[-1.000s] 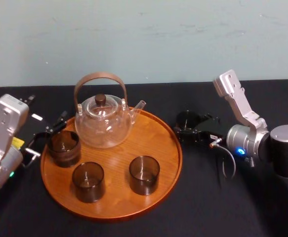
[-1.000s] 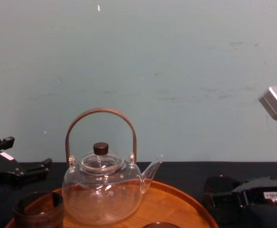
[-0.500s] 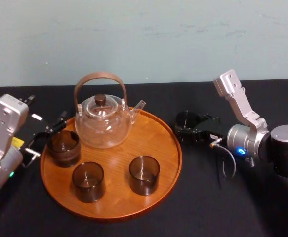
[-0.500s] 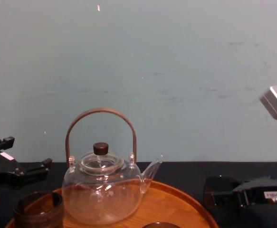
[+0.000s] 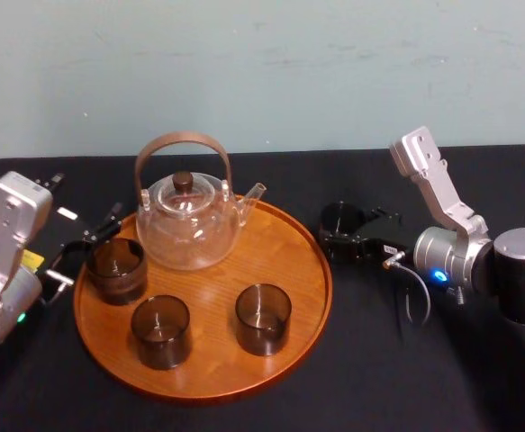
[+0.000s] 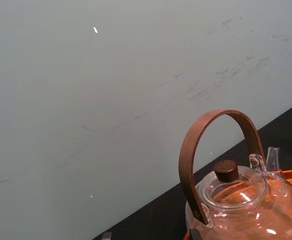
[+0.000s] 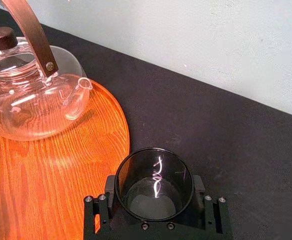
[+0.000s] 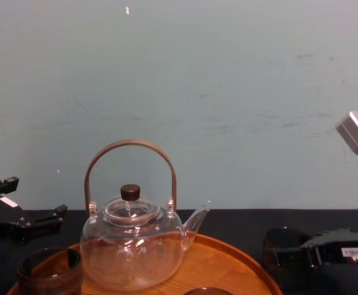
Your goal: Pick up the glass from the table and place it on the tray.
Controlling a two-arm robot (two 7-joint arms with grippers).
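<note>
Dark glass (image 5: 341, 219) on table (image 5: 379, 360), pinched in right claw (image 5: 345, 230), beside tray (image 5: 271, 243) bearing teapot (image 5: 185, 225); left claw (image 5: 88, 246) spread.

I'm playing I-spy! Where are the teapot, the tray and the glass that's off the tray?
teapot (image 5: 188, 229), head view, its clear belly.
tray (image 5: 210, 297), head view, bare wood near the middle.
glass (image 7: 154, 199), right wrist view, its inside bottom.

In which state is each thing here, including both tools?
glass: upright, empty, on the table, beside the tray.
right tool: shut on the glass.
left tool: open, by the tray's left edge.
teapot: upright on the tray, lid on.
three other glasses: upright, empty, on the tray.
</note>
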